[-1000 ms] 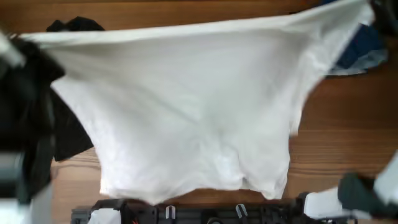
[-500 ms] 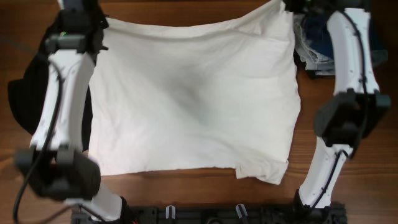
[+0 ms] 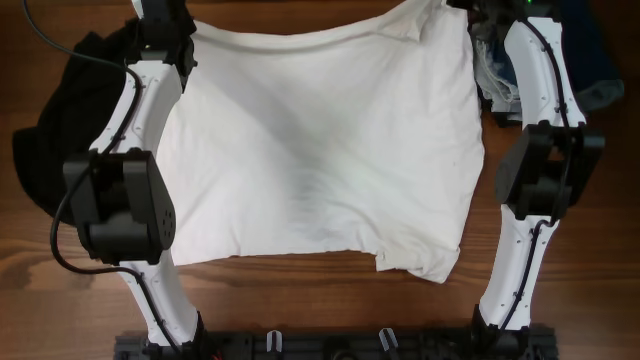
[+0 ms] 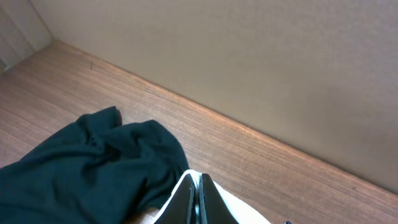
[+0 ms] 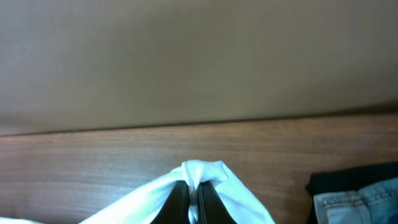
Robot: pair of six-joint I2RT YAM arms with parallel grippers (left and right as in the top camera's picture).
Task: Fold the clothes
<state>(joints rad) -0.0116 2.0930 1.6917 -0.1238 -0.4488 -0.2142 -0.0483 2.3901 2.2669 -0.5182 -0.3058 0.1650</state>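
A large white garment point(image 3: 320, 140) lies spread nearly flat across the middle of the table, plain side up. At its far left corner my left gripper point(image 3: 182, 30) is shut on the fabric; in the left wrist view the gripper point(image 4: 196, 182) is pinched together with white cloth point(image 4: 246, 214) round it. My right gripper point(image 3: 466, 14) is shut on the far right corner, and in the right wrist view a tuft of white fabric point(image 5: 203, 170) bulges out above the closed gripper point(image 5: 194, 186). The front right hem is slightly turned up.
A black garment point(image 3: 40, 150) is heaped at the left, partly under the left arm, and also shows in the left wrist view point(image 4: 81, 174). Navy-blue point(image 3: 590, 40) and pale-denim point(image 3: 497, 85) pieces lie at the far right behind the right arm. A wall point(image 5: 199, 56) stands just past the table's far edge.
The white garment, held stretched up a second ago, has come down and now lies spread on the table. Both arms have reached to the far edge, still gripping its corners.
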